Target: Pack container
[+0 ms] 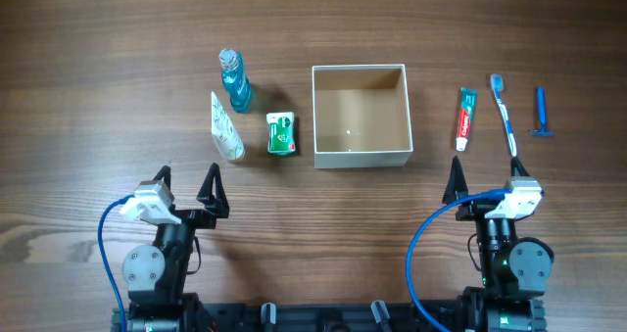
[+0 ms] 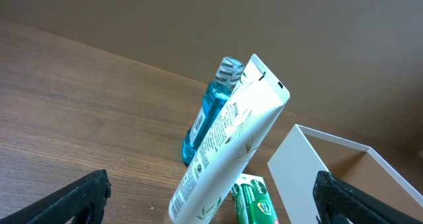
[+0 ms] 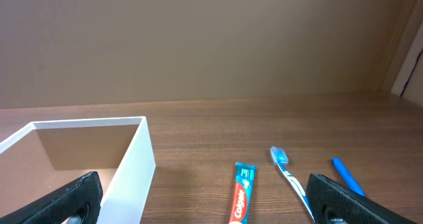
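Overhead, both pincers gape wide, holding nothing: white tube [image 1: 226,128] lies just ahead of the left gripper [image 1: 188,175], the container [image 1: 361,159] ahead and left of the right gripper [image 1: 486,172].

Above the container [image 1: 361,159] the way is free; green packet [image 1: 282,134] just left, toothpaste [image 1: 465,118] right.

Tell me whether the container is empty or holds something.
Empty. Overhead, only bare tan floor shows inside the container.

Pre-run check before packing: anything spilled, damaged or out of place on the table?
Nothing stands out. The box sits upright, walls intact; no spill around the blue bottle.
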